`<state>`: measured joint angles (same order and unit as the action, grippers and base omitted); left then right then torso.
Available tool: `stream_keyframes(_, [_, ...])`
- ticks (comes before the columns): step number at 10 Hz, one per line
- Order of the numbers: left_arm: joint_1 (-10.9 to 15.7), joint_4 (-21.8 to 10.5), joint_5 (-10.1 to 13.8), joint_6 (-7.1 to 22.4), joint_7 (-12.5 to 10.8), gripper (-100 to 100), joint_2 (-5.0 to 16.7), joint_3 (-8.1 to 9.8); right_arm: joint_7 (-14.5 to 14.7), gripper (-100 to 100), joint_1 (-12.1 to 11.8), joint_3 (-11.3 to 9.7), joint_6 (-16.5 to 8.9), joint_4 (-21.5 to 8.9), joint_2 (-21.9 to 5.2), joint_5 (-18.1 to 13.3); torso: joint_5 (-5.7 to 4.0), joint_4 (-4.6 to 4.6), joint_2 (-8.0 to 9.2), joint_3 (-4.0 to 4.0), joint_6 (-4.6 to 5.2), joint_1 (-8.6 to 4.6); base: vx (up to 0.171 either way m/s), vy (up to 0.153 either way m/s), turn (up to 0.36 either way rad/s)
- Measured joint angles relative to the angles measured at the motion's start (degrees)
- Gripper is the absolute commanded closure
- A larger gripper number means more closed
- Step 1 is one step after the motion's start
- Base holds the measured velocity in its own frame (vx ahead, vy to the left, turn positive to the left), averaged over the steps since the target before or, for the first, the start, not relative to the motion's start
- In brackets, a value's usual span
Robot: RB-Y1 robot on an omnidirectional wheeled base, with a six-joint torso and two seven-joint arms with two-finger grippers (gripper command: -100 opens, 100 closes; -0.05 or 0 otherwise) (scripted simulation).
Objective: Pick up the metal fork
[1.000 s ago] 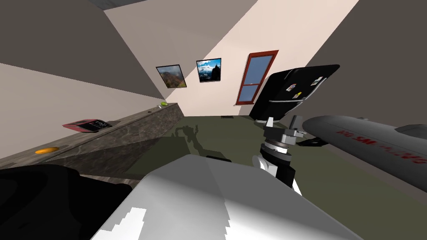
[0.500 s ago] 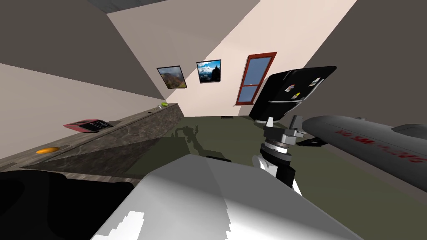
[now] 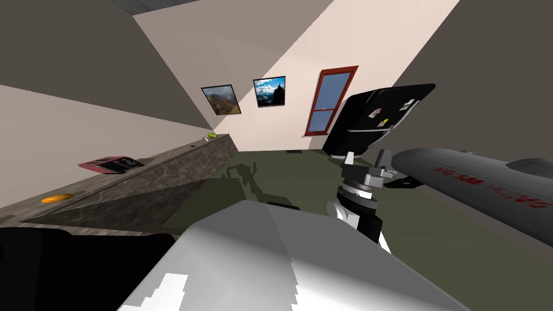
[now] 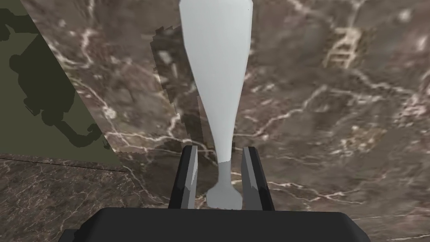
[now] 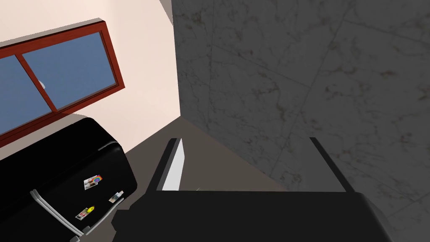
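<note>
Right pincer (image 3: 366, 160) gapes upright before black fridge (image 3: 372, 121), brown counter (image 3: 135, 178) at left

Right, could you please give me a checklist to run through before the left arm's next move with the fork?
1. Hold on the fork: ok. The left gripper has its fingers shut at the narrow end.
2. Alignment: ok. The fork runs straight out along the gripper.
3. Clear of the brown marbled counter: cannot tell. The fork's shadow lies offset beside it, which suggests it is lifted.
4. Firmness of grip: cannot tell. Only the end piece is held, so I would move slowly.
5. Right gripper free: ok. It is open and holds nothing.
</note>
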<state>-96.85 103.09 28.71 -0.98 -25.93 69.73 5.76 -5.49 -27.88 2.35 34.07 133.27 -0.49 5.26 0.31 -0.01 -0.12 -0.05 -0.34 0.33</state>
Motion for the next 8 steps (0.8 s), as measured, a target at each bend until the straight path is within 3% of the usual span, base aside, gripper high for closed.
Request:
stream_keyframes(2, [-0.06,-0.03,0.01,0.06,-0.03,100,-0.03,-0.06,0.00,0,0.00,0.00,0.00,0.00,0.00,0.00,0.02,0.05,0.09,0.07,0.07,0.08,0.000,0.000,0.000])
stream_keyframes(3, [-0.05,-0.02,0.02,0.05,-0.03,0,-0.03,-0.06,0.00,0,0.00,0.00,0.00,0.00,0.00,0.00,0.01,0.05,0.10,0.07,0.07,0.09,0.000,0.000,0.000])
stream_keyframes(4, [-0.05,-0.02,0.02,0.05,-0.03,100,-0.03,-0.06,0.00,0,0.00,0.00,0.00,0.00,0.00,0.00,0.01,0.05,0.10,0.07,0.07,0.09,-0.008,-0.008,0.009])
stream_keyframes(8, [-5.12,1.85,1.19,-0.64,-1.00,100,1.92,3.26,0.00,0,0.01,0.00,0.00,0.00,0.00,0.00,-0.05,0.04,0.11,0.07,0.07,-0.03,-0.008,-0.013,0.002])
